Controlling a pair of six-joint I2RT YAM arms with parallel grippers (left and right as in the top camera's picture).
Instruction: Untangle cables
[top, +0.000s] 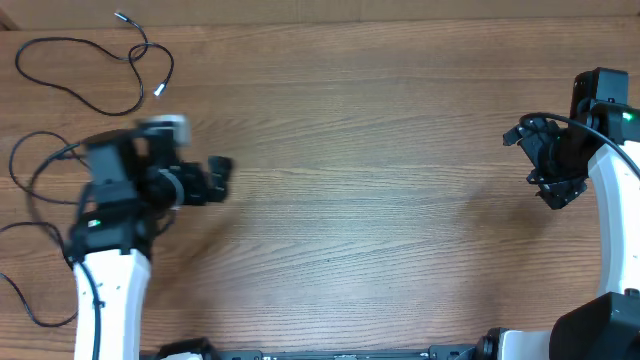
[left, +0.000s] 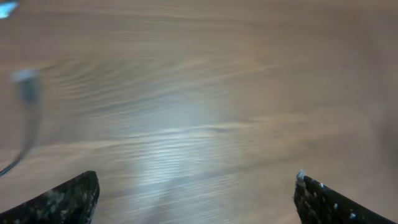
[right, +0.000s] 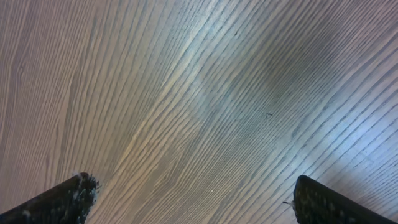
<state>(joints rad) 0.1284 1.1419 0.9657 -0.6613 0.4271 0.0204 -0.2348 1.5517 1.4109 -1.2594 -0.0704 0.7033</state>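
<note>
Left pincer (top: 222, 172) and right pincer (top: 556, 193) gaped empty; you risked snagging the arm wire (top: 40, 134), not cables (top: 134, 58).

Wood-grain surface (top: 360, 180): a thin black cable (top: 75, 42) lies in a loose loop at the far left corner, its silver plug (top: 160, 90) alongside; more black cord (top: 22, 305) trails along the left edge.

One thin black cable (top: 132, 60) lying loose in a big flat loop, silver plug tips showing, well back behind the jaws of the left gripper (top: 222, 177), untouched.
</note>
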